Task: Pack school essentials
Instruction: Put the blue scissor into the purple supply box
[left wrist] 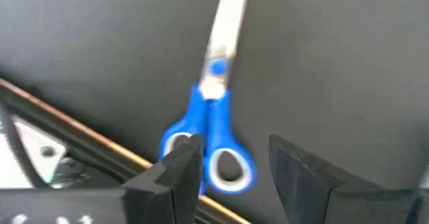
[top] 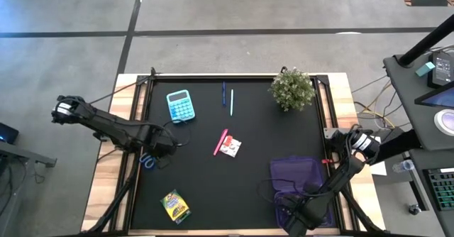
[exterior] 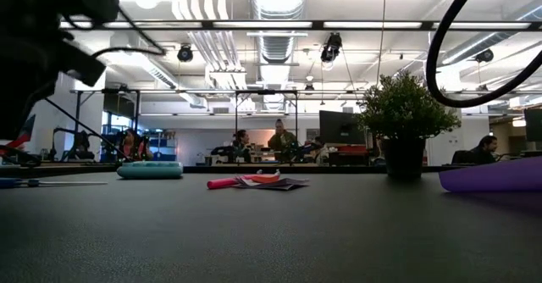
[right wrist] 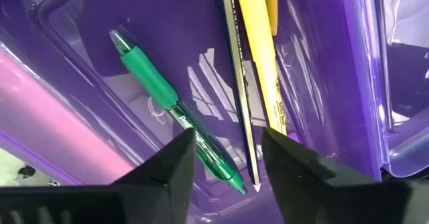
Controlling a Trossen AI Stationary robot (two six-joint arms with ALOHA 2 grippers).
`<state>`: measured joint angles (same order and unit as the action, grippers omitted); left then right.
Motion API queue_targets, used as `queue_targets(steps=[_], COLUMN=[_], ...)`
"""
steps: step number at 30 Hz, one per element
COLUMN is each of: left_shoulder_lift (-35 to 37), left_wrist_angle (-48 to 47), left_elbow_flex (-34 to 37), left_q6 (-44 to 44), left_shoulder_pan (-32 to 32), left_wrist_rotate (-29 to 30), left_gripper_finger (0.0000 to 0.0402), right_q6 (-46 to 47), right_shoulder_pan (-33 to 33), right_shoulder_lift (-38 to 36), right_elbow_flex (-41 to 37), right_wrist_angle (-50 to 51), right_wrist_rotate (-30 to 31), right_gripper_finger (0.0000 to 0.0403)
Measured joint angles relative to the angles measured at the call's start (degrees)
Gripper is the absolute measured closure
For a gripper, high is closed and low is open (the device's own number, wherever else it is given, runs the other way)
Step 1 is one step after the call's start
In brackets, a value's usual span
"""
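Grey concrete floor (top: 284, 10); ceiling ducts (exterior: 271, 3) and lamps overhead.

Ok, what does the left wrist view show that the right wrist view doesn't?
Only the left wrist view shows the blue-handled scissors lying on the black table, just ahead of the open left claw. Only the right wrist view shows a green pen, a dark pencil and a yellow highlighter inside the purple case, under the open right claw. Both show two dark fingers apart, gripping nothing.
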<state>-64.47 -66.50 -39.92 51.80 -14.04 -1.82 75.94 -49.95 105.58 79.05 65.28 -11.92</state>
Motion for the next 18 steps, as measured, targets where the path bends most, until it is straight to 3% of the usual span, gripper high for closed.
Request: queue_targets(steps=[8,18], left_shoulder_lift=[-1.31,-8.61], left_wrist_angle=[0.88,4.86], left_elbow_flex=[4.09,4.13], left_q6=[-1.04,-1.36], left_shoulder_pan=[0.04,0.2], left_wrist_rotate=[1.99,4.19], left_gripper_finger=[0.0249,0.0249], right_q6=[1.99,4.16], right_shoulder_pan=[0.0,0.0], right_shoulder_lift=[-0.13,-0.15], right_elbow_flex=[0.0,0.0], right_wrist_angle=[0.04,-0.23], right_wrist_rotate=[0.0,-0.02], right_gripper_finger=[0.0197,0.0193])
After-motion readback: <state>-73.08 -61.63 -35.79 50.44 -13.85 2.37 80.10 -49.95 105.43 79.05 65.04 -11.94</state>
